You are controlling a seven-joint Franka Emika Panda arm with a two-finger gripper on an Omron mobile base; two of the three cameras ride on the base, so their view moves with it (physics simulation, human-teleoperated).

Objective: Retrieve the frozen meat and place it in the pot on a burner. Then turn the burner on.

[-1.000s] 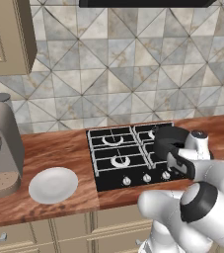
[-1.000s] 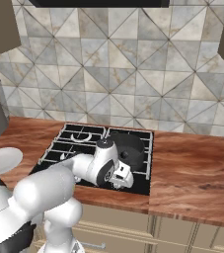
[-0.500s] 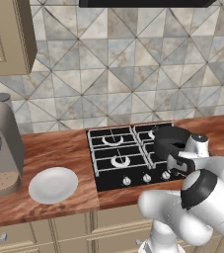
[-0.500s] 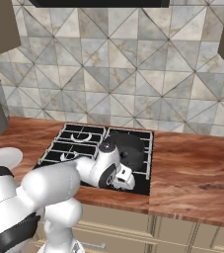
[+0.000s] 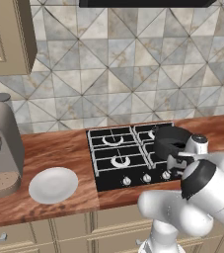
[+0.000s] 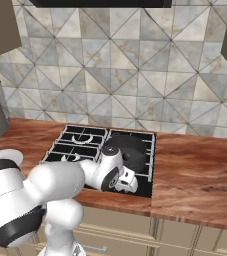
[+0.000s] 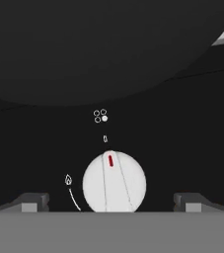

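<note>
Black pot [image 5: 171,140] sits on the front right burner [image 6: 133,140] of the cooktop [image 5: 114,158]; in the right base view I see its dark round body [image 6: 128,149] just behind the arm's wrist. I cannot tell from any view whether the frozen meat is inside it.

Gripper [image 7: 111,202] is down at the front edge of the cooktop, fingers spread wide. In the hand view the two dark fingertips [image 7: 32,201] stand well apart, one on each side of a round silver knob [image 7: 114,181], neither touching it. I read the knob's red mark as pointing up toward a small tick and a four-dot burner symbol above it; a flame icon with a curved line sits to the knob's left. The pot's dark underside looms across the top of that view.

From the left base view, a row of small knobs [image 5: 146,178] runs along the cooktop front. White plate [image 5: 53,185] lies on the wooden counter [image 5: 59,148] left of the cooktop, near a grey coffee machine [image 5: 0,143].
</note>
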